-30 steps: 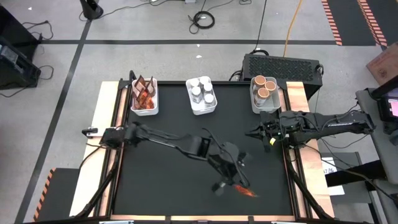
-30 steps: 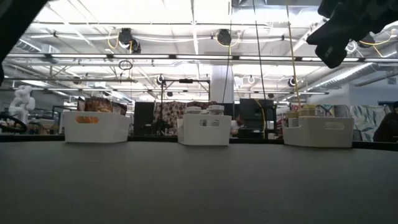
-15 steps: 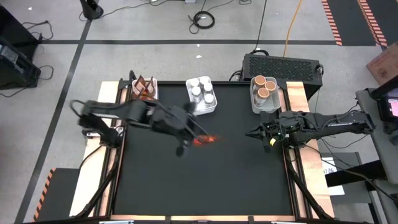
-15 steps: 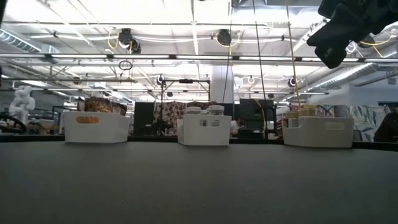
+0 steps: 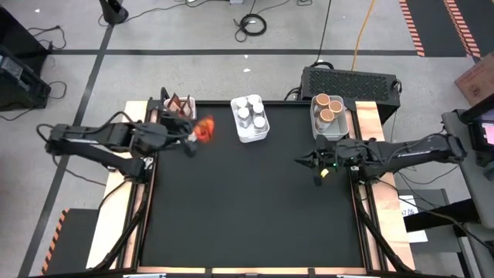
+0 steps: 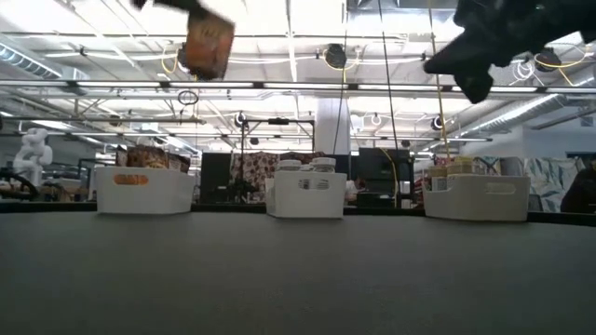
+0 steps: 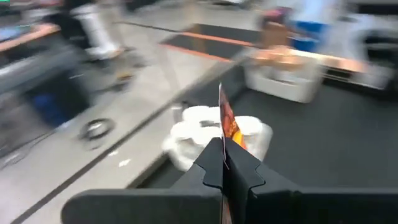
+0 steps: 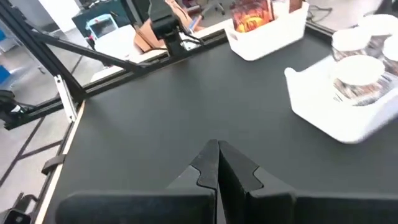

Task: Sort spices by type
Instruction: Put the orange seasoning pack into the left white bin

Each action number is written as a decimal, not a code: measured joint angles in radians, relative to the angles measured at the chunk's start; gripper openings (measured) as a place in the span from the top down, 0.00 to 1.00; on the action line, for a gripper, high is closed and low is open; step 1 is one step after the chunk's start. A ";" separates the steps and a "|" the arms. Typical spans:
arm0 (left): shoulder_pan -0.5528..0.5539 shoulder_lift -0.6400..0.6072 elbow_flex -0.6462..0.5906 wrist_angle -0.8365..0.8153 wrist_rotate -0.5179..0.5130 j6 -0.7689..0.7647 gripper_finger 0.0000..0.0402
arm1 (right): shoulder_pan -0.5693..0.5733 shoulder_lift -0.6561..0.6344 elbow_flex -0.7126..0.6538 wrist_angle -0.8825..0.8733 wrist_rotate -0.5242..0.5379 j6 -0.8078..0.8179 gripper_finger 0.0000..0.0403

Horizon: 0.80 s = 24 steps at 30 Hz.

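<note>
So I'm looking down at the desk (image 5: 247,201) and the whole black middle of it is bare, nothing sits between my arms and the three white bins lined up along the far edge. The left bin (image 5: 179,123) near the far left corner has the red-orange sachets (image 8: 252,14) standing in it, the middle bin (image 5: 250,122) has the clear jars (image 5: 248,112) with white lids, and the right bin (image 5: 327,117) near the far right corner has the tan-topped tubs (image 5: 327,106). Behind the desk there's a dark box with a vented top (image 5: 349,79) and cables on the floor. Compared to a second ago the left arm has swung a long way: it was down by the near edge with a sachet, half a second ago it was mid-desk, and now the left gripper (image 5: 193,133) is up in the air just beside the left bin, on its middle-bin side. Its fingers are pinched tight on one sachet (image 5: 204,129), which sticks up edge-on between them in the left wrist view and hangs high above the bins in the low view. The right gripper (image 5: 318,164) has nudged slightly inward from the right edge, fingers closed together on nothing, hovering over the desk near the right bin.
</note>
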State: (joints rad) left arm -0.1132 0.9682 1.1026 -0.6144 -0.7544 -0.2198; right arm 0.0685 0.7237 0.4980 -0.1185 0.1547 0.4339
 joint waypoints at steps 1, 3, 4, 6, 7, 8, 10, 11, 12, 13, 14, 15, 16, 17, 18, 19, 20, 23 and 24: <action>0.015 -0.032 -0.050 0.024 -0.042 -0.019 1.00 | 0.000 0.025 0.000 0.032 -0.001 -0.008 1.00; 0.047 -0.088 -0.145 0.062 -0.112 -0.072 1.00 | 0.000 0.077 0.000 0.105 -0.003 -0.028 1.00; 0.062 -0.108 -0.187 0.082 -0.146 -0.099 1.00 | 0.000 0.099 0.000 0.131 -0.003 -0.041 1.00; 0.093 -0.135 -0.267 0.119 -0.219 -0.182 1.00 | 0.000 0.139 0.000 0.174 -0.003 -0.057 1.00; 0.108 -0.140 -0.302 0.131 -0.249 -0.221 1.00 | 0.000 0.157 0.000 0.191 -0.003 -0.059 1.00; 0.120 -0.140 -0.337 0.146 -0.275 -0.247 1.00 | 0.000 0.174 0.000 0.205 -0.003 -0.060 1.00; 0.145 -0.134 -0.394 0.193 -0.310 -0.266 1.00 | 0.000 0.201 0.000 0.224 -0.003 -0.061 1.00; 0.160 -0.129 -0.418 0.213 -0.319 -0.269 1.00 | 0.000 0.213 0.000 0.233 -0.003 -0.060 1.00; 0.174 -0.121 -0.440 0.240 -0.326 -0.270 1.00 | 0.000 0.220 0.000 0.233 -0.003 -0.059 1.00; 0.188 -0.115 -0.461 0.267 -0.327 -0.270 1.00 | 0.000 0.228 0.000 0.231 -0.003 -0.057 1.00; 0.205 -0.109 -0.482 0.287 -0.327 -0.270 1.00 | 0.000 0.236 0.000 0.234 -0.003 -0.055 1.00; 0.220 -0.103 -0.497 0.298 -0.327 -0.270 1.00 | 0.000 0.242 0.000 0.236 -0.003 -0.052 1.00; 0.237 -0.098 -0.508 0.310 -0.327 -0.270 1.00 | 0.000 0.244 0.000 0.234 -0.003 -0.051 1.00; 0.252 -0.093 -0.519 0.322 -0.326 -0.270 1.00 | 0.000 0.247 0.000 0.234 -0.004 -0.051 1.00; 0.266 -0.091 -0.528 0.325 -0.326 -0.271 1.00 | 0.000 0.249 0.000 0.237 -0.007 -0.050 1.00; 0.280 -0.089 -0.538 0.324 -0.324 -0.272 1.00 | 0.000 0.252 0.000 0.237 -0.015 -0.050 1.00; 0.291 -0.086 -0.545 0.324 -0.319 -0.273 1.00 | 0.000 0.254 0.000 0.235 -0.023 -0.050 1.00; 0.323 -0.073 -0.553 0.325 -0.301 -0.272 1.00 | 0.000 0.261 0.000 0.235 -0.026 -0.050 1.00; 0.330 -0.068 -0.553 0.325 -0.299 -0.272 1.00 | 0.001 0.261 0.000 0.235 -0.027 -0.050 1.00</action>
State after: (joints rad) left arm 0.2169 0.9005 0.5491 -0.2890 -1.0534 -0.4919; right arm 0.0694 0.9848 0.4976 0.1167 0.1275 0.3843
